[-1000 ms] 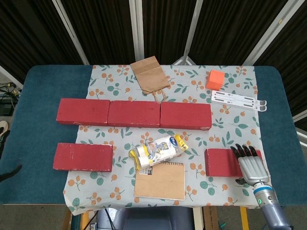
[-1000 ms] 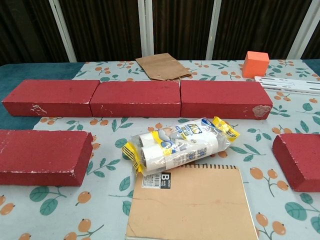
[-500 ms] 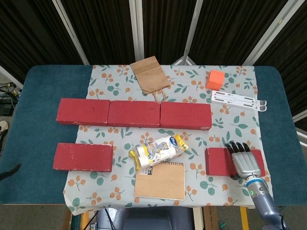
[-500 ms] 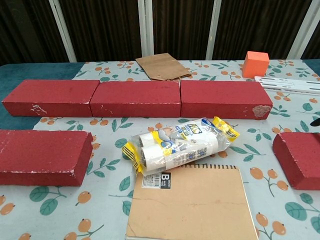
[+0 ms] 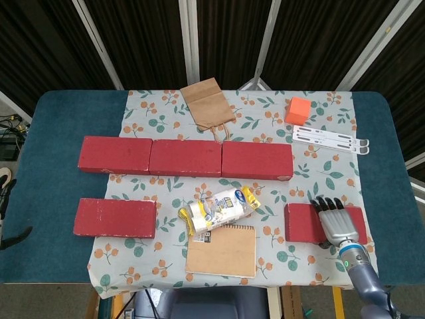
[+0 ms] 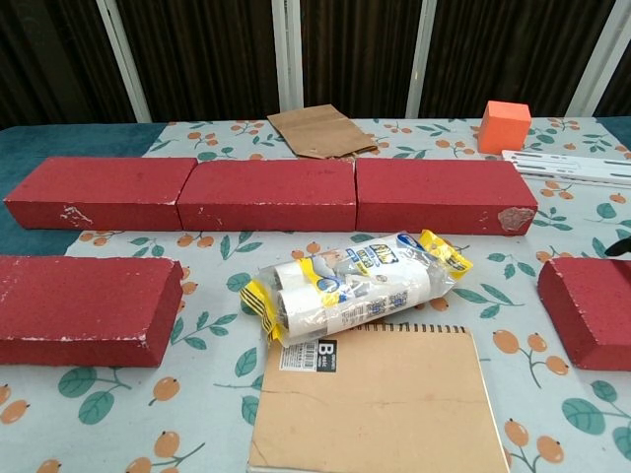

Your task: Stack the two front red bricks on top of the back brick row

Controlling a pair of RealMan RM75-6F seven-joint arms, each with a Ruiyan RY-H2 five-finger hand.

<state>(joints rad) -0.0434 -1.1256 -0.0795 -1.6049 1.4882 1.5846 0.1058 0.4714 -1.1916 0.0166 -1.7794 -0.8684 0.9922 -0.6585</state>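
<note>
1. Teal table (image 5: 53, 139) carries a floral cloth (image 5: 312, 176).
2. Back brick row (image 5: 186, 157) spans mid-table.
3. Left front brick (image 5: 114, 217) sits near the table's left front.
4. Right hand (image 5: 339, 222) rests fingers-spread on the right front brick (image 5: 302, 222), near the right front corner; whether it grips is unclear.

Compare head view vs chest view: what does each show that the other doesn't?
Head only: the right hand lying over the front right brick, plus the whole table edge to edge. Chest only: a clear view of the near side faces of the back brick row; of the hand, just a dark tip at the right edge. Both: front left brick, wrapped rolls, notebook, paper bag, orange cube.
</note>
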